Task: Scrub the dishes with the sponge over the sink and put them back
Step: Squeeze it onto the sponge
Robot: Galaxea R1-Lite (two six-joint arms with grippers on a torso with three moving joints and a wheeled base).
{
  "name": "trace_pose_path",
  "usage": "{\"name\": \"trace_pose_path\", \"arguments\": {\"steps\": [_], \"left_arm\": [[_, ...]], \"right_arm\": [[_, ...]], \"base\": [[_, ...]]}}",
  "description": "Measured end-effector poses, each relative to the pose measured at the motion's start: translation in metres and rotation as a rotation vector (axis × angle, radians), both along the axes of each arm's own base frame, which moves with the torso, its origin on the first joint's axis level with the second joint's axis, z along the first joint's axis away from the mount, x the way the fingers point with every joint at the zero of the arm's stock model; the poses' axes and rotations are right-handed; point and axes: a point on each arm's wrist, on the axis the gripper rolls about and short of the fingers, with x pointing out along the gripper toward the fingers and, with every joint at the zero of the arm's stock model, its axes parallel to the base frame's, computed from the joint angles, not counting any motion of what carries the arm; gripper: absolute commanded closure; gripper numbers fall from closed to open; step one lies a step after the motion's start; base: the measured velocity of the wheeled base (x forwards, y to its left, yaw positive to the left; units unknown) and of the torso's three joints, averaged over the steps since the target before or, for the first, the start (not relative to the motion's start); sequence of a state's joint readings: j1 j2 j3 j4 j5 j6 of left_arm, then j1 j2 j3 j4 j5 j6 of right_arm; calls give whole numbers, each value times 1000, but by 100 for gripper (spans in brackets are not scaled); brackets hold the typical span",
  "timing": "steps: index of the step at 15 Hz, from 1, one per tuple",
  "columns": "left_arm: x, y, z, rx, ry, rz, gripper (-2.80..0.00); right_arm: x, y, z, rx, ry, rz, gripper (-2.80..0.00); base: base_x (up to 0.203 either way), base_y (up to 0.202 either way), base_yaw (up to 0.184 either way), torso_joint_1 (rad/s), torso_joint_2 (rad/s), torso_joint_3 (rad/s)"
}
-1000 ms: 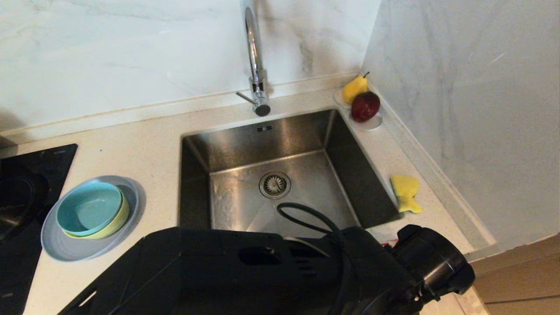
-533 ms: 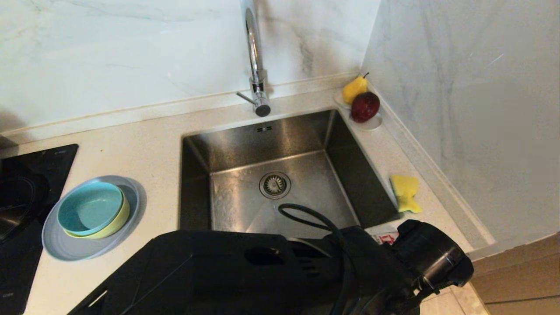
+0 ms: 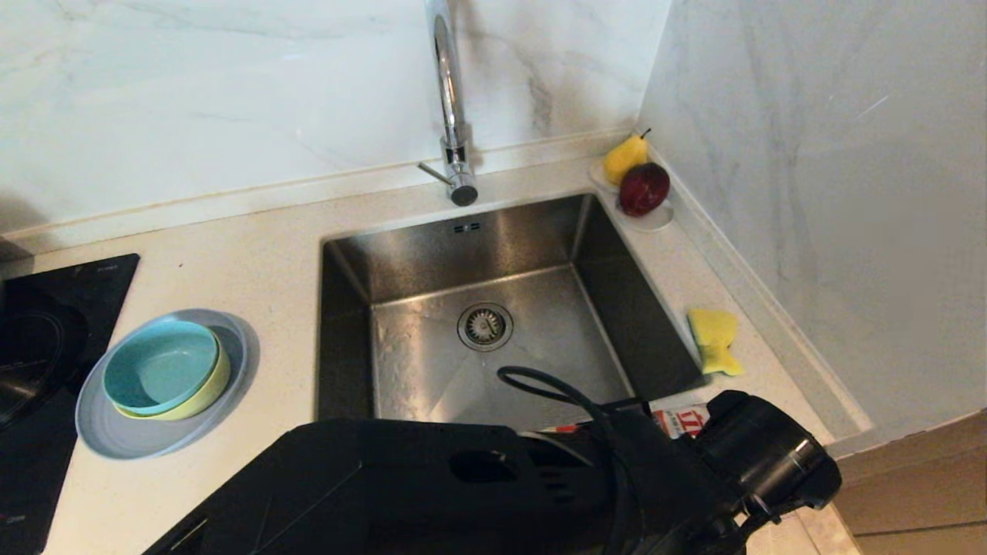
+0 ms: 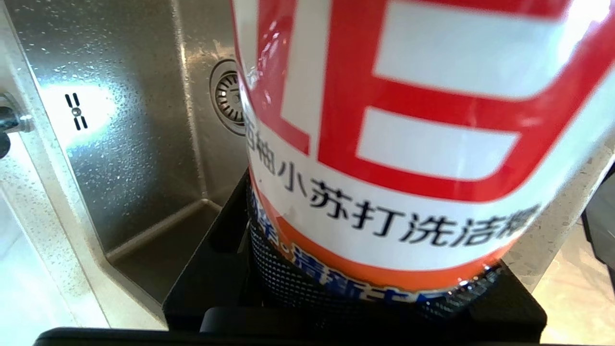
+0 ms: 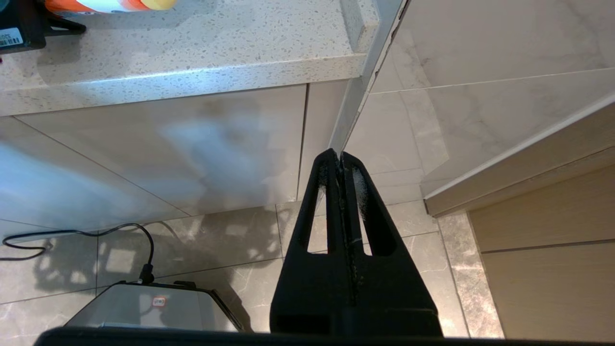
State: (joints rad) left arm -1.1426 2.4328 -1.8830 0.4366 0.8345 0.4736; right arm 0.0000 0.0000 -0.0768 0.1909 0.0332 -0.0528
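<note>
A: Left wrist view is mostly label: a bottle [image 4: 384, 144] with big red strokes on white, and below them black Chinese characters, 小苏打洗洁 being the legible run, then an orange band. The left gripper [image 4: 355, 307] is clamped round it, jaws about halfway apart, black frame showing at the bottom of the frame. Behind, on the left, the sink [image 4: 125, 158] wall and its drain [image 4: 228, 101].

B: Head view shows far less of that bottle [image 3: 682, 420]: just a sliver of red and white at lower right, past the black left arm [image 3: 463, 478] that fills the bottom of the frame.

A: And the dishes?

B: Lower left on the counter [image 3: 270, 262]: teal bowl [image 3: 158, 366] nested in the yellow-green bowl [image 3: 208, 389], both on the grey plate [image 3: 116, 432]. The sponge [image 3: 713, 339] lies right of the sink, yellow side up. Faucet [image 3: 451, 100] top centre; a pear [image 3: 624, 156] and apple [image 3: 644, 187] on a white dish [image 3: 655, 220] in the upper right corner.

A: Right gripper [image 5: 341, 166]?

B: Only its own wrist view shows it: fingers pressed together, holding nothing, hanging below the counter edge [image 5: 192, 77] over tiled floor [image 5: 216, 250], a cable [image 5: 77, 235] at lower left.
</note>
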Motion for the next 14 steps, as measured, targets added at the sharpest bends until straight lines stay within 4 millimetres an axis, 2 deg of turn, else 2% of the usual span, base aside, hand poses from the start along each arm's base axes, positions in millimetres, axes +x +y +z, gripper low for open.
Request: {"name": "trace_pose_path", "arguments": {"steps": [4,11,14], "left_arm": [[1,2,-3,33,4,9,0],[-3,22,10,166,43,22,0],[-4,23,13,182,36,18,0]], "right_arm": [[0,0,0,0,0,0,0],[0,0,0,0,0,0,0],[0,0,0,0,0,0,0]], "base": [[0,0,0,0,0,0],[0,0,0,0,0,0],[0,0,0,0,0,0]]}}
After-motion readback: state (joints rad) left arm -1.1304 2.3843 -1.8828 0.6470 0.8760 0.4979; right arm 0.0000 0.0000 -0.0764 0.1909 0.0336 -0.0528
